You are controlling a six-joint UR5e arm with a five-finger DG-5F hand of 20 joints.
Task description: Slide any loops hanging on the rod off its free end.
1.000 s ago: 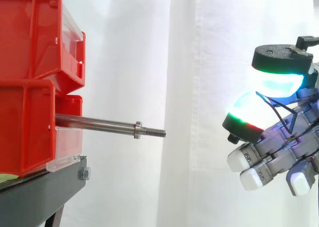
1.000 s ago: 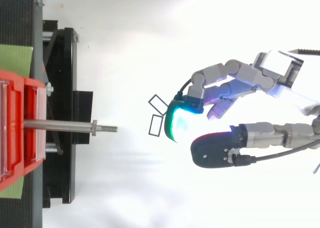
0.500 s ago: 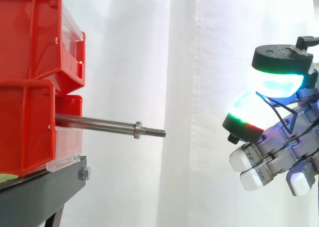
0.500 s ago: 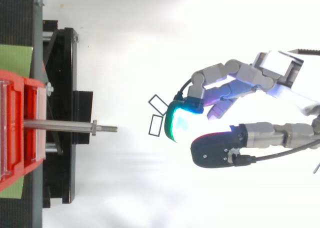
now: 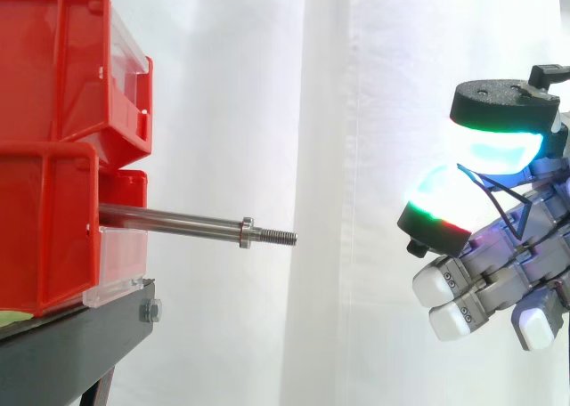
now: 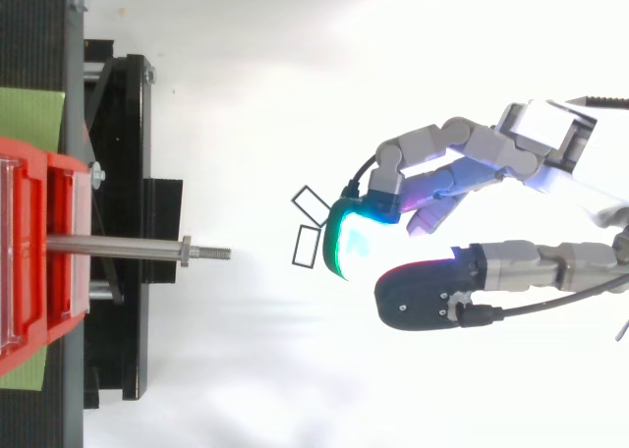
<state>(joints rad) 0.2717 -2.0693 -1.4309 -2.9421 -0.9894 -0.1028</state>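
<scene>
So, checking in from the remote desk: the rod [image 5: 178, 220] sticks out of the red bins [image 5: 44, 219] on the left, its long axis running left to right, and its threaded free end [image 5: 278, 237] points right at the hand [image 5: 508, 263]. From bin to tip the shaft looks bare to me, just a collar [image 5: 246, 232] short of the threads. The hand hangs well apart to the right, a touch lower than the rod in the side view and slightly off its line from above. It's loosely half-open with the fingers bent, cyan-green pads [image 5: 494, 148] up top, holding a thin black loop. My guess is any slide would need a long reach left first, though I doubt there's anything left to pull off.
</scene>
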